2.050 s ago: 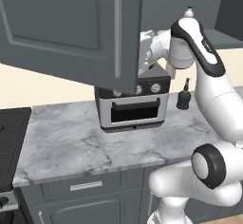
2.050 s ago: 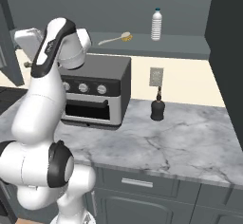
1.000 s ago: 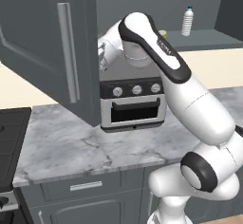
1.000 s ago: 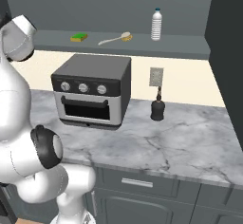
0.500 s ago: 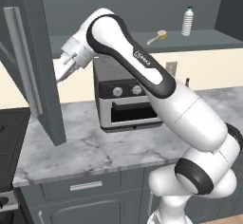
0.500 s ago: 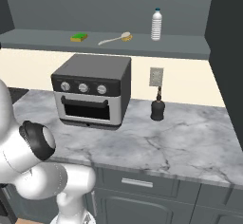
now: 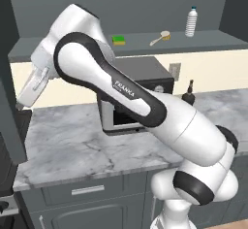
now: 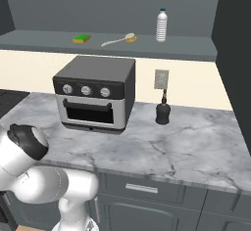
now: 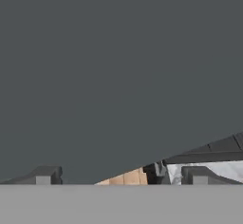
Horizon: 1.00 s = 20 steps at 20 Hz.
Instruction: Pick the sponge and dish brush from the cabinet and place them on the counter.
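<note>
The arm reaches up and far to the left in the left base view, its hand ending beside the swung-out cabinet door (image 7: 10,102) at the left edge of that view. In the hand view the tool (image 9: 118,176) stands with its two dark tips wide apart and nothing between them; a flat dark grey surface lies directly ahead of it, and whether the tips touch that surface cannot be determined. Below the arm, the counter (image 8: 196,147) is a grey-white marbled slab over grey drawers (image 8: 147,188). A black toaster oven (image 8: 95,95) with three knobs stands on the counter toward its left in the right base view. To the oven's right, a small dark bottle (image 8: 162,112) stands upright on the counter below a wall outlet (image 8: 161,79). Farther back and higher, the open cabinet (image 8: 186,51) exposes its grey inner shelf. The sponge (image 8: 81,38) lies flat on the shelf above the oven, green side up. The dish brush (image 8: 120,40) lies just to its right, apart from it, bristle head pointing right. A clear plastic bottle (image 8: 161,25) stands upright farther right on the same shelf.
</note>
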Motion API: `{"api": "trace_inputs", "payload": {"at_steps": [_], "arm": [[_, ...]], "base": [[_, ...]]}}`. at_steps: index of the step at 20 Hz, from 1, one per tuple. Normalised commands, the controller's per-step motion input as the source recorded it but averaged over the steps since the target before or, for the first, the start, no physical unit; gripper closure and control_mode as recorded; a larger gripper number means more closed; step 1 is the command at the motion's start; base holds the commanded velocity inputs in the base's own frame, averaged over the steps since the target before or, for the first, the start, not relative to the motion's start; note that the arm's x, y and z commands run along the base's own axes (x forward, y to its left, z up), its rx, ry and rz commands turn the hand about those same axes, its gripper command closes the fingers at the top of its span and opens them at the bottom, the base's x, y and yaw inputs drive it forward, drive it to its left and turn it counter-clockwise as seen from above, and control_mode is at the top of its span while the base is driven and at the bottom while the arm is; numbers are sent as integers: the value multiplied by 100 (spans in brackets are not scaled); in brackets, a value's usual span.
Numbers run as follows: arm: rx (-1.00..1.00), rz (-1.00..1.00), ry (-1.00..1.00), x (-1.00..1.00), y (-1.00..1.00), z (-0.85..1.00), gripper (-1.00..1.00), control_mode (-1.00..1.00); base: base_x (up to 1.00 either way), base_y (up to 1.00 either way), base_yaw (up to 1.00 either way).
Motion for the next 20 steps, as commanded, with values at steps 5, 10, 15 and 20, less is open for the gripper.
{"api": "trace_inputs", "payload": {"at_steps": [5,10,15,20], "arm": [[-10,-1,-34,-38,36,0,-100,-100],[-9,-2,-28,-33,23,0,-100,-100],[-3,-3,-8,4,25,-15,-100,-100],[-3,-4,-5,8,27,-11,-100,-100]], "base": [[0,0,0],[0,0,0],[0,0,0],[0,0,0]]}}
